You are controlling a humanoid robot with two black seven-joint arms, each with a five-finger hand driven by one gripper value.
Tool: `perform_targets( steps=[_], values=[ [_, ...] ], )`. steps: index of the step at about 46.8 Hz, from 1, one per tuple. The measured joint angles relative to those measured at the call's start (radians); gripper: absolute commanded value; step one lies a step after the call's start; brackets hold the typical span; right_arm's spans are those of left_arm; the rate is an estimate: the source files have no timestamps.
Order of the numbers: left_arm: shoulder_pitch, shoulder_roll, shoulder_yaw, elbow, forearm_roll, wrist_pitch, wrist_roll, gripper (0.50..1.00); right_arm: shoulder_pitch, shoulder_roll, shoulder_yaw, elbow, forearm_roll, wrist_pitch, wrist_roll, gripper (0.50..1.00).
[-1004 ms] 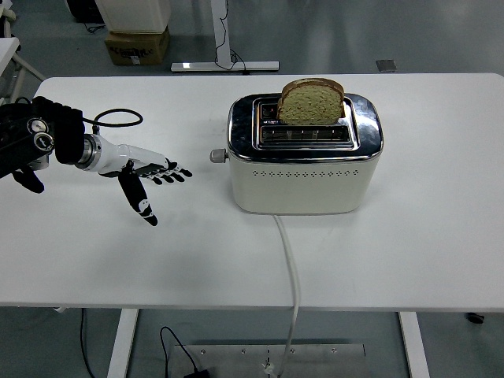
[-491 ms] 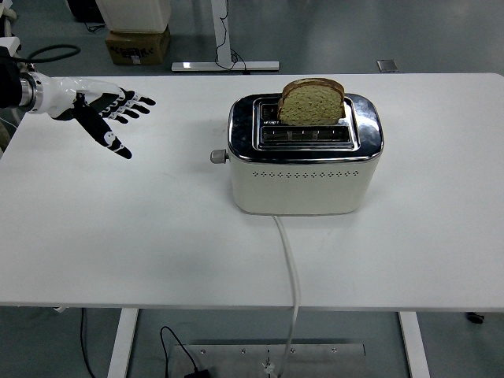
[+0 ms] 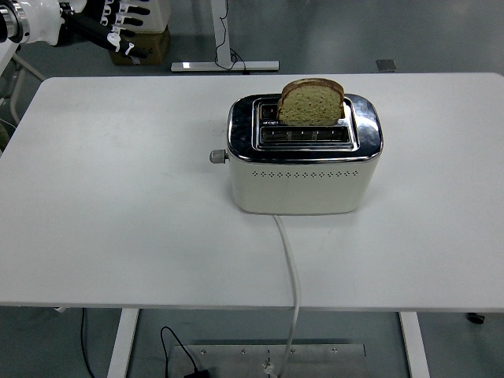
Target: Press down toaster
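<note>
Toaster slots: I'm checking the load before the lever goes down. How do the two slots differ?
The far slot holds a bread slice that stands upright, well above the chrome top; the near slot shows only its bare metal opening. The far slot is largely hidden by the bread; the near one is open to view. Both run lengthwise across the toaster.

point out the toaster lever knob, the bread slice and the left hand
toaster lever knob (image 3: 217,157), head view, on the grey knob's face
bread slice (image 3: 311,103), head view, middle of its cut face
left hand (image 3: 118,24), head view, on the palm

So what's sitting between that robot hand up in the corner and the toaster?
Nothing: in the head view, only bare white table separates the left hand from the toaster.
</note>
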Motion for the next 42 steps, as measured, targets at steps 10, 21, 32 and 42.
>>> perform_targets(
  steps=[10,21,32,42],
  values=[
    [0.038,-0.124,-0.033,0.138,-0.211,0.113,-0.068,1.0,0.0,0.0,0.0,0.0,0.0,0.0,0.0,0.998],
    [0.082,-0.195,-0.035,0.225,-0.332,0.122,-0.13,1.0,0.0,0.0,0.0,0.0,0.0,0.0,0.0,0.998],
    [0.139,-0.204,-0.062,0.282,-0.405,0.125,-0.175,1.0,-0.001,0.0,0.0,0.0,0.0,0.0,0.0,0.998],
    [0.211,-0.203,-0.134,0.319,-0.449,0.133,-0.175,1.0,-0.001,0.0,0.0,0.0,-0.001,0.0,0.0,0.998]
  ],
)
